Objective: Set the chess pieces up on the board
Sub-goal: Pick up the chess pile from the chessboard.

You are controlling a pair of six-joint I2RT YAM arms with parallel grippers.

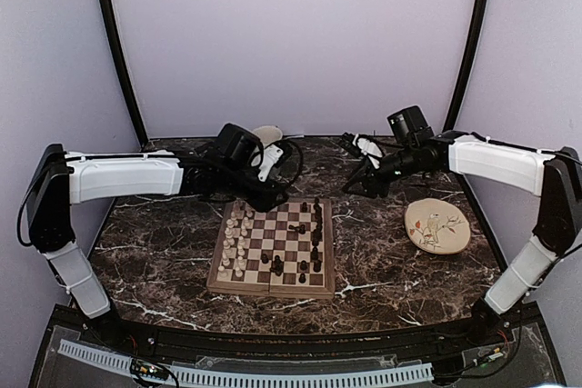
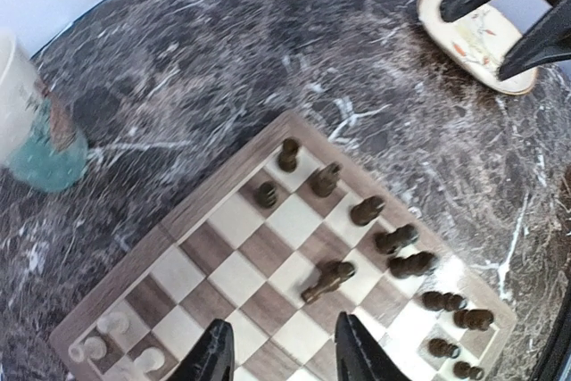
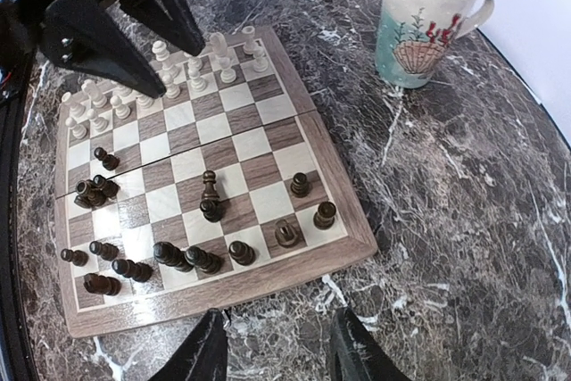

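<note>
While both arms reach over the far half of the marble table [image 1: 382, 265], the board [image 1: 270, 290] lies flat at its middle. The cream-white pieces [image 1: 236, 244] fill its left files and the dark pieces [image 1: 316, 224] crowd its right side, though the overhead view is too small to tell their types. The left gripper [image 2: 285, 359] hangs above the board's far edge with its jaws spread and nothing between them. Below it, one fallen dark piece [image 2: 327, 280] lies on its side. The right gripper [image 3: 281, 354] is likewise spread and empty, off the board's right edge. The cup [image 3: 419, 24] is cut off in the left wrist view and mostly hidden behind the left arm from above. Dark fingers cover part of the plate [image 1: 437, 226] in the left wrist view.
</note>
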